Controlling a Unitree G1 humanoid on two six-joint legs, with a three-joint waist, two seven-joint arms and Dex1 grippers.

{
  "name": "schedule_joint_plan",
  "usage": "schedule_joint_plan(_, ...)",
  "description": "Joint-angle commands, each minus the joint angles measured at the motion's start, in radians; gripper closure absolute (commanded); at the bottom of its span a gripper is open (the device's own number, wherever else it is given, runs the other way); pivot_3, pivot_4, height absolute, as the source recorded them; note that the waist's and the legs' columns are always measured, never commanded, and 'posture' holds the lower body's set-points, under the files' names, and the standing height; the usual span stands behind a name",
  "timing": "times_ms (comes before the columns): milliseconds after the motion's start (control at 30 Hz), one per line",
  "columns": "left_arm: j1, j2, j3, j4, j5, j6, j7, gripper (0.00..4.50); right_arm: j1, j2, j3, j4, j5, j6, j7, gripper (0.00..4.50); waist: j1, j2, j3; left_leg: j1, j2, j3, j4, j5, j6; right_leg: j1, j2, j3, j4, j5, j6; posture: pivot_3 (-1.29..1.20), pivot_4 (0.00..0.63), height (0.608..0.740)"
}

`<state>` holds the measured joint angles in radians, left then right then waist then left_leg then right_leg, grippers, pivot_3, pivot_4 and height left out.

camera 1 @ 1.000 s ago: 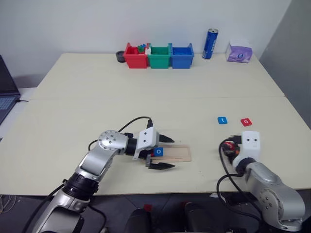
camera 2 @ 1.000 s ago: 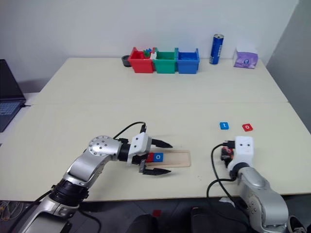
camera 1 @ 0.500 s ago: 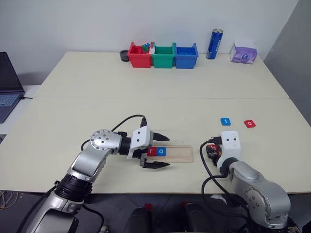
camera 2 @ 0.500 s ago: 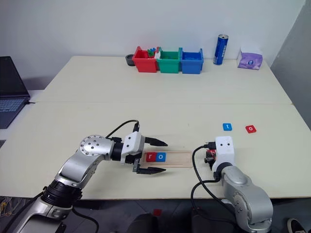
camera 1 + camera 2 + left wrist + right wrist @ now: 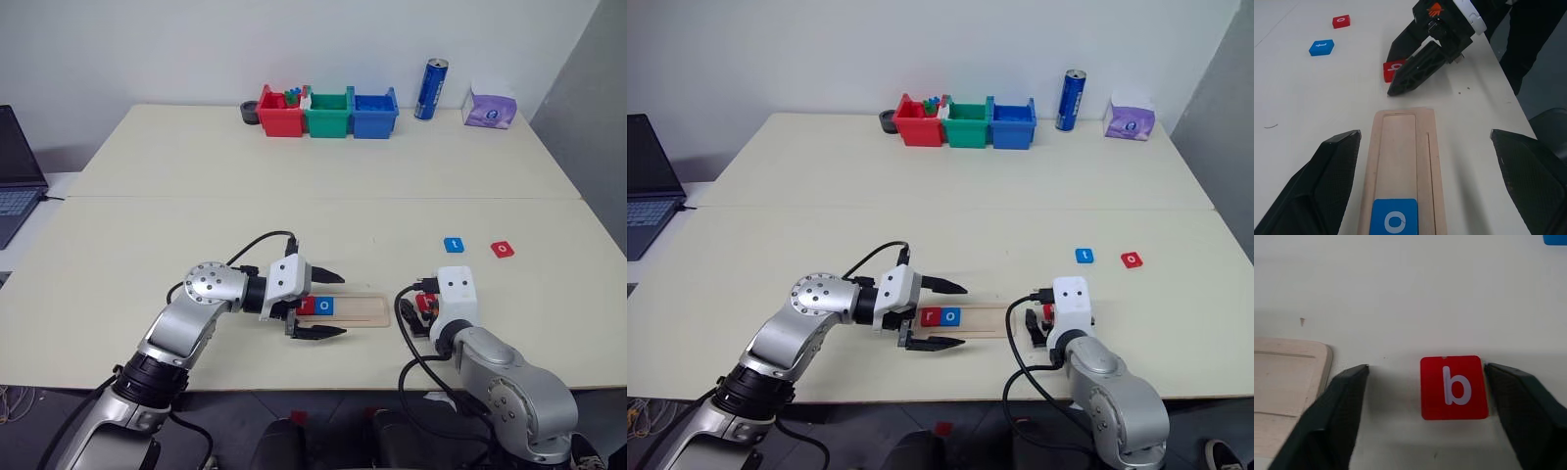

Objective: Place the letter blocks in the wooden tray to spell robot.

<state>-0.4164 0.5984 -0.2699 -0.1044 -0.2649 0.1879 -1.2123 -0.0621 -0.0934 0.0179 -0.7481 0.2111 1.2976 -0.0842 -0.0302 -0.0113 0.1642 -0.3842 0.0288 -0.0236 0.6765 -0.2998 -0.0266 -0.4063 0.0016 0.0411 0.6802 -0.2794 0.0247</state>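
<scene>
The wooden tray [image 5: 355, 307] lies near the table's front edge with a red "r" block [image 5: 306, 305] and a blue "o" block [image 5: 324, 305] side by side in its left end. My left gripper [image 5: 340, 305] is open, one finger on each side of the tray, over those blocks. A red "b" block [image 5: 1453, 387] lies flat on the table just past the tray's right end. My right gripper [image 5: 1426, 366] is open around it, one finger close to its edge. A blue "t" block [image 5: 453, 245] and a red "o" block [image 5: 502, 249] lie further back on the right.
Red [image 5: 279, 110], green [image 5: 327, 110] and blue [image 5: 374, 110] bins line the far edge, with a blue can [image 5: 429, 88] and a purple tissue pack [image 5: 489, 108] to their right. A laptop [image 5: 15, 166] sits off the table's left side.
My right arm has come left toward the tray's right end and its fingers have spread, leaving the "b" block on the table. The left gripper has stayed over the tray.
</scene>
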Motion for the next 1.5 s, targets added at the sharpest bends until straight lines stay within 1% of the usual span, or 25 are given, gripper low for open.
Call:
schedule_joint_plan(33, -0.029, -0.007, 0.014, 0.002, -0.007, -0.02, -0.008, 0.0, -0.022, -0.054, -0.044, -0.035, 0.0, -0.006, 0.044, 0.05, 0.0, 0.0, 0.0, 0.0, 0.0, 0.0, 0.0, 0.0, 0.0, 0.0, 0.0, 0.0, 0.0, 0.0, 0.0, 0.0, 0.15, 0.74)
schedule_joint_plan(100, -0.037, -0.008, 0.017, 0.012, -0.011, -0.022, -0.014, 0.0, -0.025, -0.135, -0.07, -0.056, 0.027, -0.033, 0.121, 0.05, 0.0, 0.0, 0.0, 0.0, 0.0, 0.001, 0.0, 0.0, 0.0, 0.0, 0.0, 0.0, 0.0, 0.0, 0.0, 0.0, 0.15, 0.74)
schedule_joint_plan(167, -0.047, -0.008, 0.02, 0.033, -0.012, -0.033, -0.025, 0.0, -0.019, -0.241, -0.105, -0.065, 0.063, -0.085, 0.226, 0.05, 0.0, 0.0, 0.001, 0.0, -0.001, 0.0, 0.0, 0.0, 0.0, 0.0, 0.0, 0.0, 0.0, 0.0, 0.0, 0.0, 0.15, 0.74)
schedule_joint_plan(233, -0.059, -0.011, 0.021, 0.057, -0.01, -0.045, -0.034, 0.0, -0.007, -0.348, -0.148, -0.045, 0.107, -0.177, 0.362, 0.05, -0.001, 0.0, 0.001, 0.0, -0.001, 0.001, 0.0, 0.0, 0.0, 0.0, 0.0, 0.0, -0.001, 0.0, 0.0, 0.0, 0.15, 0.74)
schedule_joint_plan(300, -0.069, -0.016, 0.018, 0.076, -0.006, -0.057, -0.038, 0.0, 0.012, -0.449, -0.185, 0.005, 0.137, -0.318, 0.509, 0.05, -0.001, -0.001, 0.001, 0.0, -0.001, 0.0, 0.0, 0.0, 0.0, 0.0, 0.0, 0.0, -0.001, 0.0, 0.0, 0.0, 0.15, 0.74)
schedule_joint_plan(367, -0.076, -0.023, 0.015, 0.09, -0.001, -0.067, -0.038, 0.0, 0.035, -0.527, -0.211, 0.067, 0.181, -0.481, 0.688, 0.05, -0.001, -0.002, 0.002, 0.0, 0.0, 0.0, 0.0, 0.0, 0.001, 0.0, 0.001, -0.001, -0.001, 0.0, 0.0, 0.0, 0.15, 0.74)
schedule_joint_plan(467, -0.078, -0.031, 0.012, 0.091, -0.001, -0.069, -0.037, 0.0, 0.071, -0.637, -0.187, 0.191, 0.174, -0.75, 0.938, 0.05, -0.001, -0.003, 0.003, 0.0, 0.0, 0.001, 0.0, 0.0, 0.001, 0.0, 0.001, -0.001, -0.001, 0.0, 0.0, 0.0, 0.15, 0.74)
schedule_joint_plan(567, -0.065, -0.035, 0.013, 0.07, -0.007, -0.059, -0.032, 0.0, 0.055, -0.7, -0.131, 0.345, 0.139, -0.922, 1.086, 0.05, -0.001, -0.004, 0.003, 0.001, 0.0, 0.001, 0.0, 0.0, 0.001, 0.001, 0.001, 0.0, -0.001, 0.0, 0.0, 0.0, 0.15, 0.74)
schedule_joint_plan(667, -0.046, -0.032, 0.013, 0.037, -0.011, -0.047, -0.027, 0.0, 0.003, -0.714, -0.073, 0.486, 0.105, -1.055, 1.17, 0.05, -0.003, -0.005, 0.004, 0.002, 0.0, 0.002, 0.0, 0.0, 0.001, 0.001, 0.001, 0.0, 0.0, 0.002, -0.003, 0.0, 0.15, 0.74)
schedule_joint_plan(800, -0.033, -0.041, -0.002, 0.002, -0.009, -0.032, -0.019, 0.0, -0.076, -0.708, -0.013, 0.648, 0.062, -1.184, 1.242, 0.05, 0.0, -0.005, 0.004, 0.002, 0.0, 0.001, 0.001, 0.0, 0.001, 0.001, 0.001, 0.0, 0.0, 0.003, -0.004, 0.0, 0.15, 0.74)
schedule_joint_plan(933, -0.03, -0.05, -0.002, -0.024, -0.02, -0.01, -0.015, 0.0, -0.143, -0.701, 0.023, 0.771, 0.039, -1.263, 1.289, 0.05, 0.002, -0.006, 0.004, 0.002, 0.0, 0.001, 0.001, 0.0, 0.001, 0.001, 0.001, 0.0, 0.0, 0.003, -0.005, 0.0, 0.15, 0.74)
schedule_joint_plan(1133, -0.009, -0.03, 0.008, -0.051, -0.026, 0.001, -0.029, 0.0, -0.223, -0.686, 0.062, 0.929, 0.014, -1.329, 1.338, 0.05, 0.002, -0.006, 0.005, 0.002, 0.0, 0.001, 0.001, 0.0, 0.001, 0.001, 0.0, 0.0, 0.0, 0.003, -0.005, 0.0, 0.15, 0.74)
schedule_joint_plan(1367, -0.001, -0.022, 0.007, -0.057, -0.025, 0.0, -0.027, 0.0, -0.275, -0.667, 0.093, 1.035, -0.008, -1.356, 1.377, 0.05, 0.002, -0.006, 0.005, 0.002, 0.0, 0.001, 0.001, 0.0, 0.001, 0.001, 0.0, 0.0, 0.001, 0.003, -0.005, 0.0, 0.15, 0.74)
schedule_joint_plan(1500, 0.005, -0.024, 0.005, -0.061, -0.024, -0.001, -0.023, 0.0, -0.307, -0.643, 0.108, 1.076, -0.022, -1.359, 1.375, 0.05, 0.001, -0.006, 0.005, 0.002, 0.0, 0.001, 0.001, 0.0, 0.001, 0.001, 0.0, 0.0, 0.001, 0.003, -0.005, 0.0, 0.15, 0.74)
